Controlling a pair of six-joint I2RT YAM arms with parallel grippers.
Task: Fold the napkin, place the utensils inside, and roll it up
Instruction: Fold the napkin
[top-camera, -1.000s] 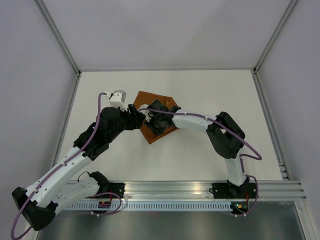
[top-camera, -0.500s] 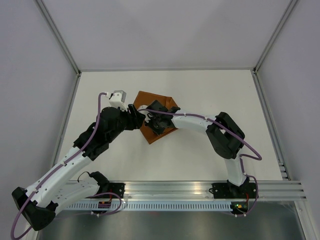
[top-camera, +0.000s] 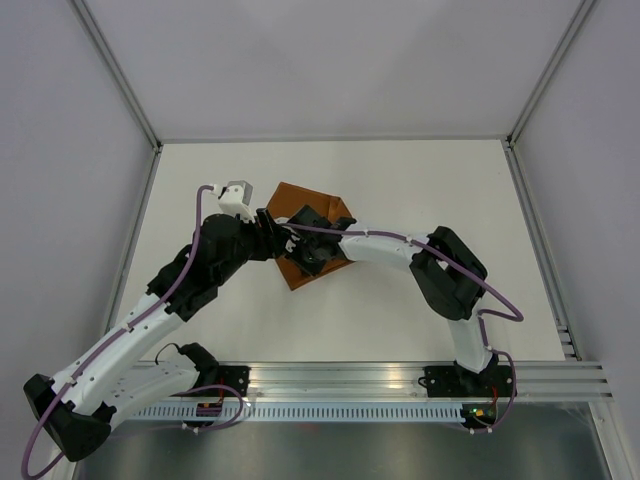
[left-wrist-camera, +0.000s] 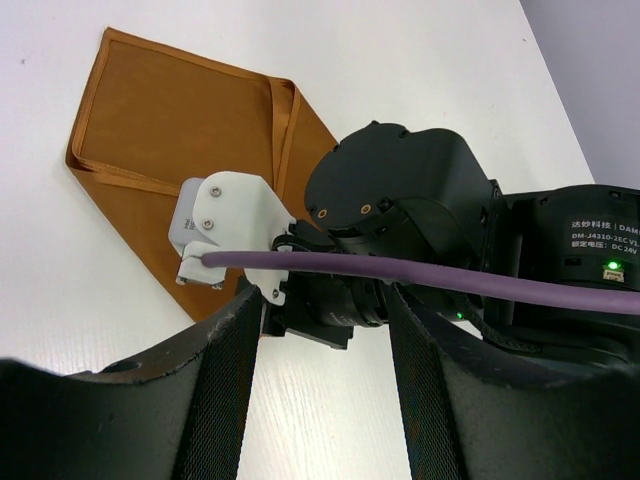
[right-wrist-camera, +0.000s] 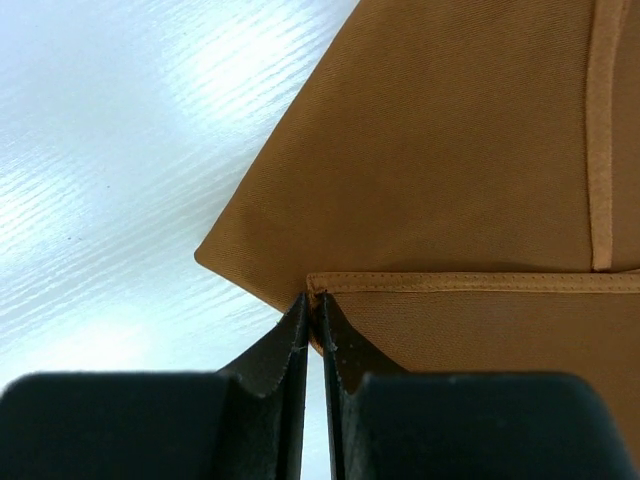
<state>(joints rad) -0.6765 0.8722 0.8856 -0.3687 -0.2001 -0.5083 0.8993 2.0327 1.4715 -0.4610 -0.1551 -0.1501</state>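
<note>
I'd say folding is barely underway: the right pincer nips a corner of the rust-orange creased fabric napkin, the left pincer gapes empty, and no utensils are in sight.

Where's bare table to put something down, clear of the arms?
Free: the far-right table between napkin, right arm and right rail; the strip along the back wall; the near patch between right arm and left arm. Crowded: left of centre, where both arms meet over the napkin.

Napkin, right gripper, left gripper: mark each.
napkin (left-wrist-camera: 170, 120), left wrist view, middle of visible fabric.
right gripper (right-wrist-camera: 312, 303), right wrist view, between fingertips pinching the napkin's hemmed corner.
left gripper (left-wrist-camera: 320, 300), left wrist view, midway between its open fingers.
</note>
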